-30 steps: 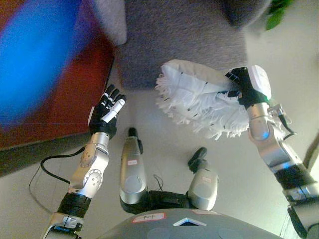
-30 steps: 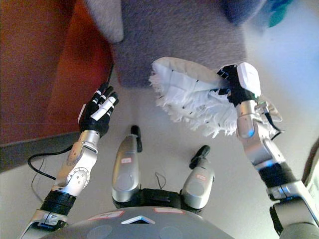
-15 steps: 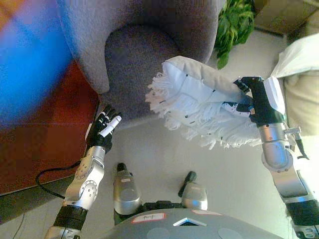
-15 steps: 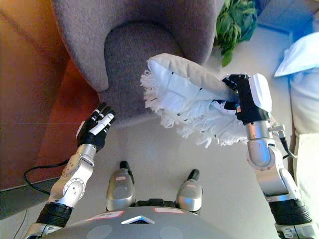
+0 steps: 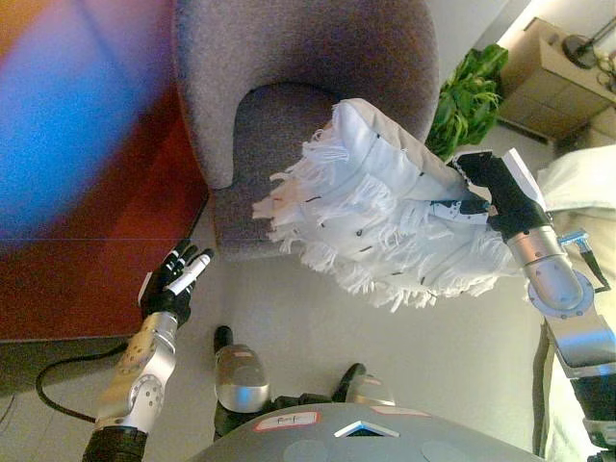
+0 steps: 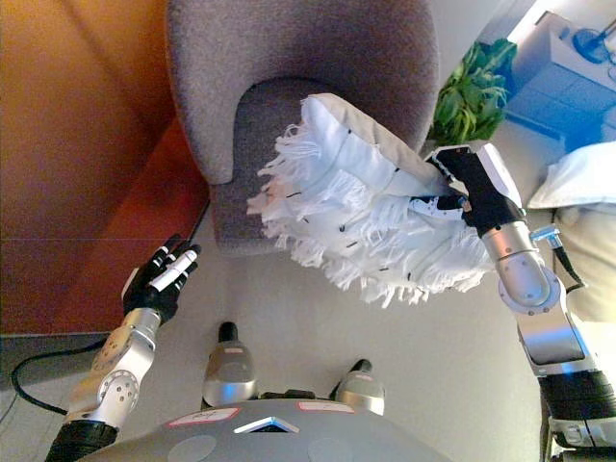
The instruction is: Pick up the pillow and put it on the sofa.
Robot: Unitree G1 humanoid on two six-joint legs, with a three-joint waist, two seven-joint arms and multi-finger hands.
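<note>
pillow [image 5: 385,226] pinched in right hand [image 5: 489,188] above sofa [image 5: 289,87]

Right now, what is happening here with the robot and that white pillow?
The robot's right hand grips a white fringed pillow by one edge and holds it in the air, partly over the front of the grey sofa chair. The pillow does not rest on the seat yet. The left hand is open and empty, low beside the chair. A green plant stands behind on the right.
</note>
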